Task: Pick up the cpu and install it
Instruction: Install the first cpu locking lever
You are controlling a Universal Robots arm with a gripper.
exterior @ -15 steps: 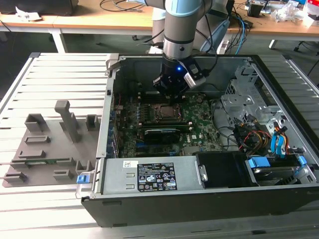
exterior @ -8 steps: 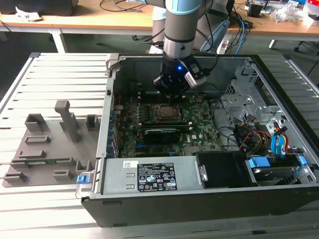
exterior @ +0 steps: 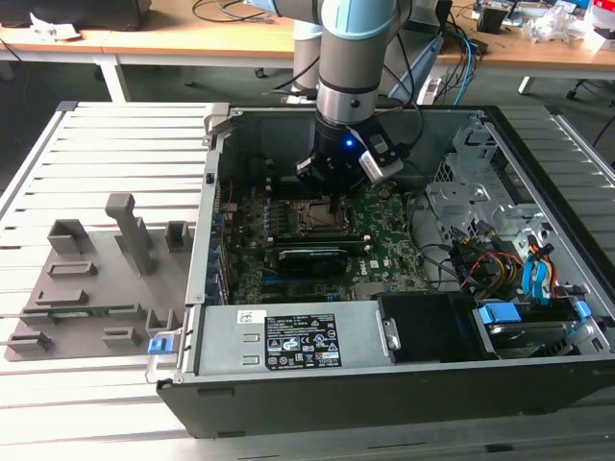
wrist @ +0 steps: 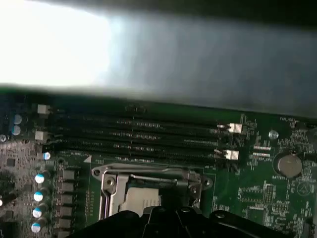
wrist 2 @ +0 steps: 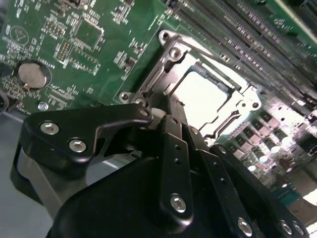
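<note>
Claw (wrist 2: 173, 111) shut and empty, low over cpu (wrist 2: 203, 94) in socket (wrist 2: 242, 106); risk: skewed seating, bent pins

Green motherboard (wrist 2: 99, 54), silver-grey cpu (wrist 2: 200, 96), black pincer (wrist 2: 173, 124)

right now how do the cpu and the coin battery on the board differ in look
The cpu is a flat square with a pale metal top; the coin battery is a round disc with a duller grey face. The cpu sits inside the metal-framed socket, just ahead of the gripper; the coin battery sits in its own round holder, well away from the gripper. Both lie flat on the green motherboard.
</note>
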